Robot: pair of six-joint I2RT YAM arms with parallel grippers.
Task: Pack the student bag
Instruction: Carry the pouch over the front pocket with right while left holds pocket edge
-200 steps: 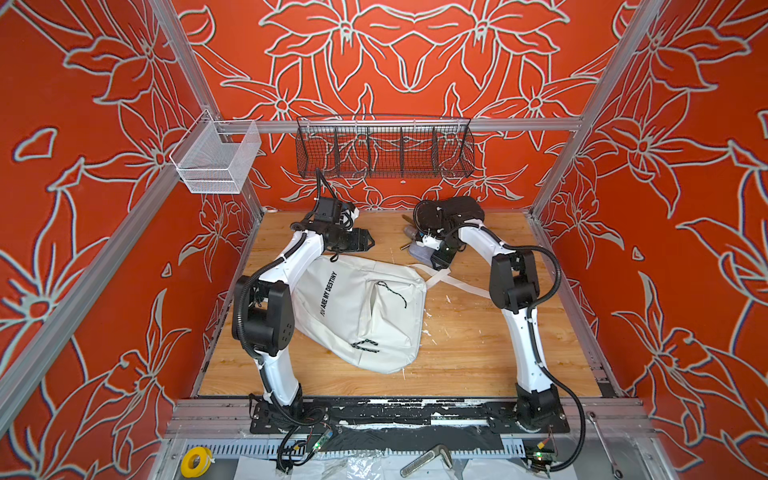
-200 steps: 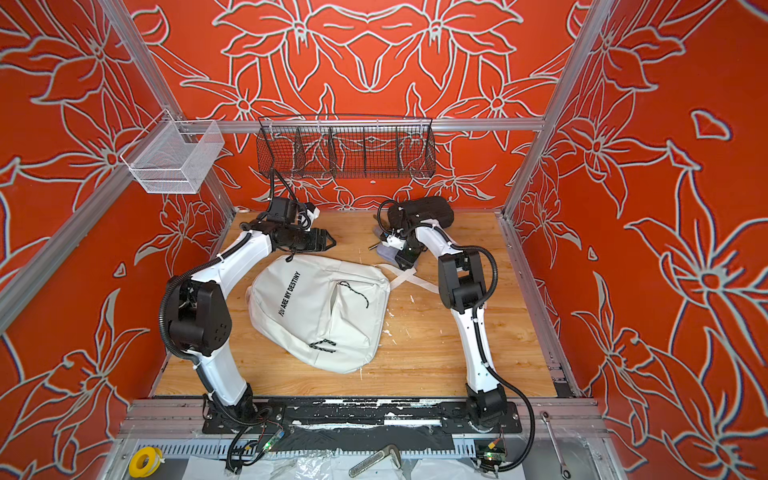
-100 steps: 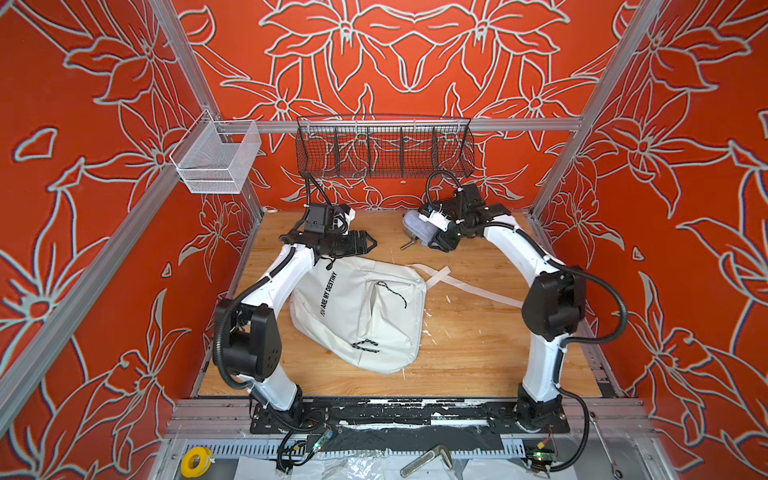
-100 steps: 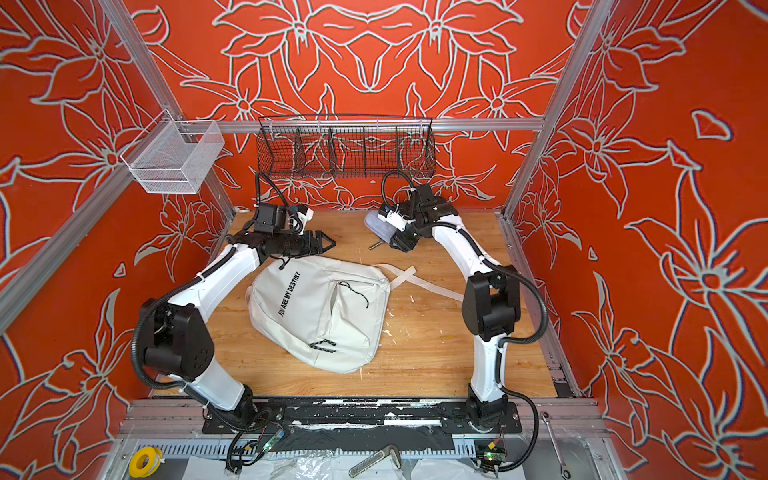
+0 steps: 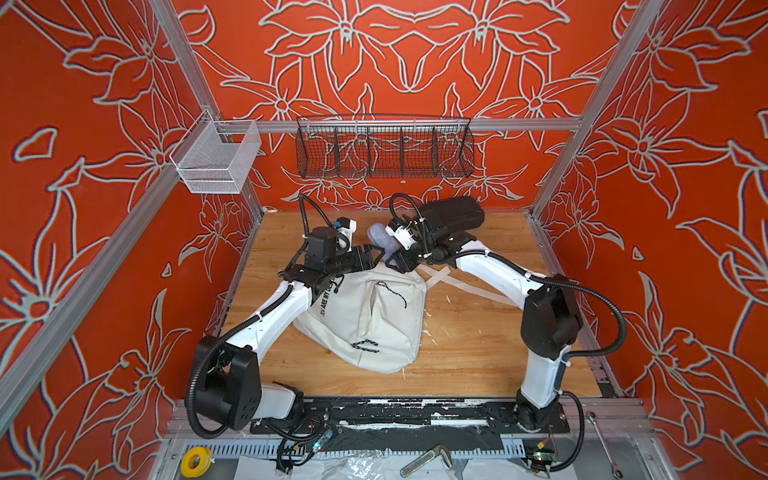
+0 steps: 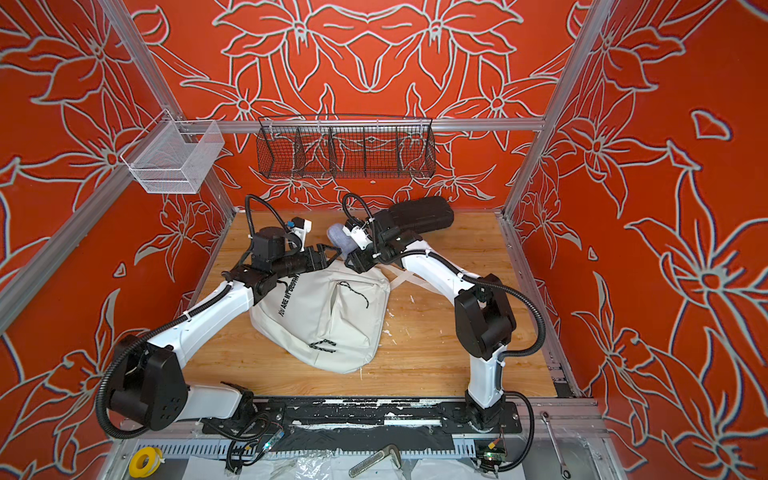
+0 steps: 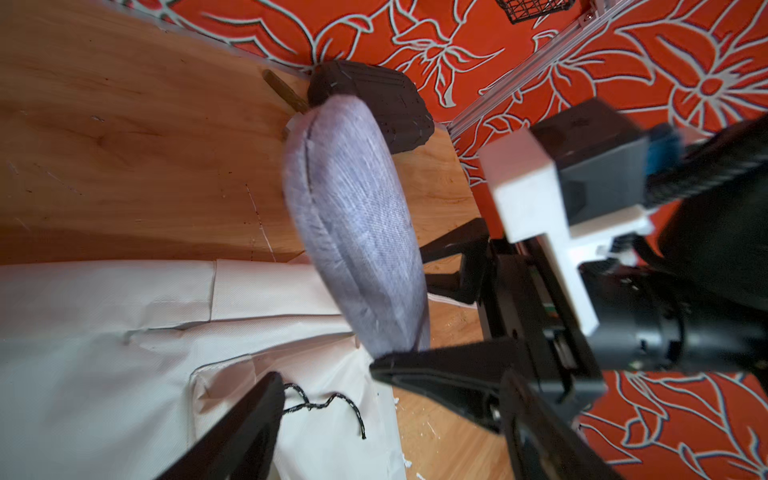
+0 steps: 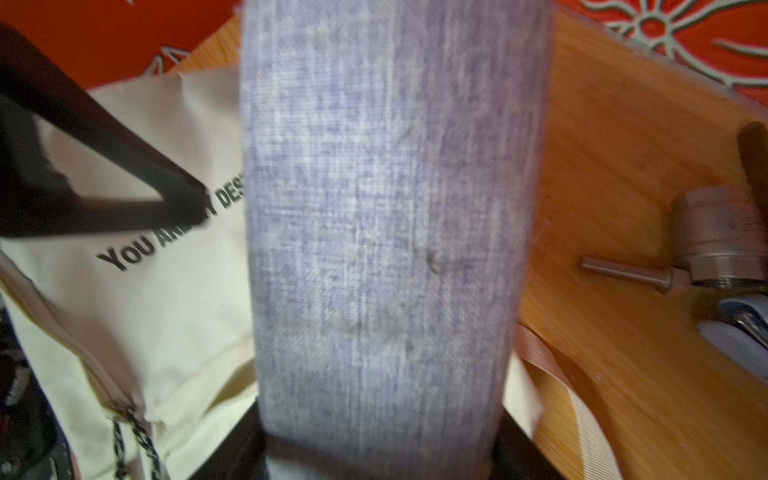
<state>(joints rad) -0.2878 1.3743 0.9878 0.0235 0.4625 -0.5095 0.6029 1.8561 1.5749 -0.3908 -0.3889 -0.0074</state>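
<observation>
Clearly the student bag (image 5: 365,316) is the soft, limp item here. It lies flat on the wooden counter (image 5: 478,332) between the two arms, print side up, with its long straps (image 5: 449,282) trailing toward the right arm. It looks light and nearly empty, so expect it to sag, fold and slide rather than hold a shape. If you pinch the flat front panel you will likely gather both layers, so take it by the stitched rim along its far edge or by a black zipper cord (image 5: 395,291). Your left end effector (image 5: 370,254) stands released with nothing between its jaws, just above that far edge. Your right end effector (image 5: 397,261) is clenched on one end of the lavender pouch (image 5: 380,239), which hangs over the same edge. The pouch looks padded and will squash a little in the grip. You cannot tell from these views whether the main zipper is undone. Behind both, the black hard case (image 5: 453,216) rests by the back wall.
</observation>
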